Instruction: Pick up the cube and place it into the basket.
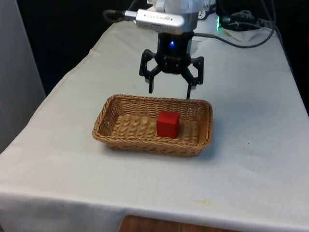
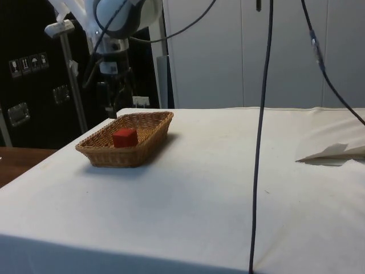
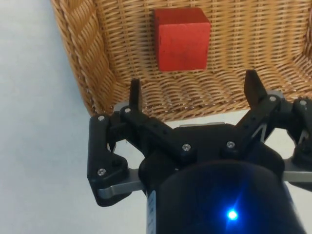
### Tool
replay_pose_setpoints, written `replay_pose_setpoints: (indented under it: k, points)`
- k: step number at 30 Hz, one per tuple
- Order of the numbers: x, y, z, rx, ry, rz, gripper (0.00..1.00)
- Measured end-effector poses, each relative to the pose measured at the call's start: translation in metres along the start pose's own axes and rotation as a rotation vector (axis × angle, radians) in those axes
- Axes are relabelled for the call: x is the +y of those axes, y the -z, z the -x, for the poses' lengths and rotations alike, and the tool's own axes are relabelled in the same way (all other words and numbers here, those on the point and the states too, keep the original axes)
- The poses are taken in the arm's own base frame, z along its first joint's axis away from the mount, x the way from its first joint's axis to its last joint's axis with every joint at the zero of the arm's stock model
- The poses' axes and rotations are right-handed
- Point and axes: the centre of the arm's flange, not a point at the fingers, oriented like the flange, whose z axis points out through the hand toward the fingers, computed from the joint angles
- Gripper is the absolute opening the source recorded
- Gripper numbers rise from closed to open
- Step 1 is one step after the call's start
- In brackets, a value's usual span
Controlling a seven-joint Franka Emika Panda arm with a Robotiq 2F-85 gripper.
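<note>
Cube (image 1: 168,124), red, flat on one face inside wicker basket (image 1: 112,137); end effector (image 1: 170,92) spread wide, holding nothing, above far rim

Plain, even red on every visible face of the cube (image 1: 168,124), unmarked. Tan to honey-brown on the basket (image 1: 110,105), in a tight woven wicker pattern of fine horizontal strands over upright ribs, with a thicker braided band along the rim. Matte black on the gripper (image 1: 171,92) and its jaws, dotted with small silver screw heads and backed by grey metal plates. Plain white on the cloth over the table (image 1: 251,145), patternless, faintly creased. Black on the cables (image 2: 259,142) hanging in the side view.
</note>
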Motion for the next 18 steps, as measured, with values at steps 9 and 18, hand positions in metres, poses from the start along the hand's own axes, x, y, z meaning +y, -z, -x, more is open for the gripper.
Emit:
replay_pose_setpoints:
  k: [9, 18]
  points:
    - [0.002, 0.022, -0.001, 0.01, 0.006, -0.008, 1.0]
    - [0.005, 0.041, 0.0, 0.019, 0.011, -0.014, 1.0]
